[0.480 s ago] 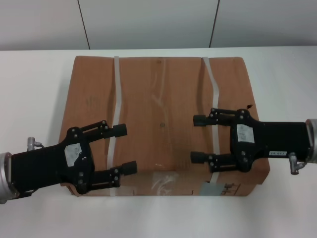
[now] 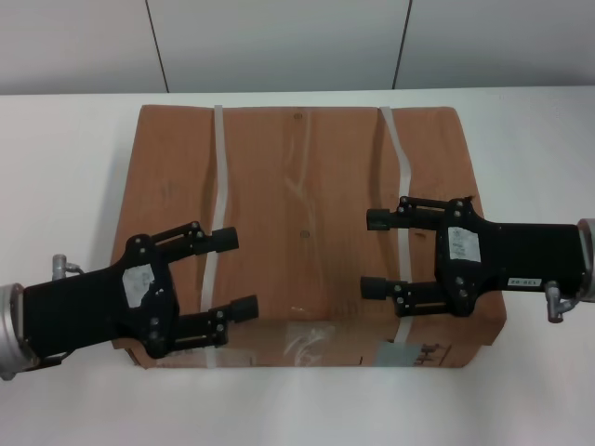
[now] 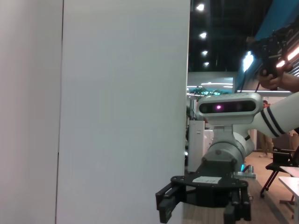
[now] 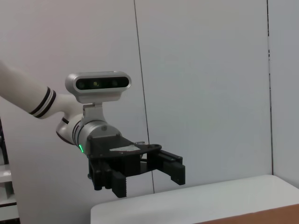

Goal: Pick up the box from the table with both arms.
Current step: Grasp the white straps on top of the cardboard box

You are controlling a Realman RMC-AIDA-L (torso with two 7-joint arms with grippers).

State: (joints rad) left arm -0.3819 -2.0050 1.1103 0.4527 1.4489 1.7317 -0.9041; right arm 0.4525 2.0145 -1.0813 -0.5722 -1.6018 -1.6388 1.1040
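Observation:
The box [image 2: 307, 186] is large, flat and brown, and lies on the white table [image 2: 65, 186]. Two pale straps [image 2: 219, 158] run across its top. My left gripper [image 2: 237, 273] is open over the box's near left part, its fingers reaching across the left strap. My right gripper [image 2: 372, 254] is open over the near right part, fingers pointing toward the box's middle, over the right strap [image 2: 402, 172]. Neither holds anything. The left wrist view shows the right gripper [image 3: 201, 205] farther off. The right wrist view shows the left gripper [image 4: 140, 170] and a box corner [image 4: 280, 217].
A grey panelled wall [image 2: 279, 42] stands behind the table's far edge. A label and clear tape [image 2: 409, 353] sit on the box's near side. White tabletop [image 2: 539, 158] lies on both sides of the box and in front of it.
Both grippers have stayed almost in place, still open. The box has not moved.

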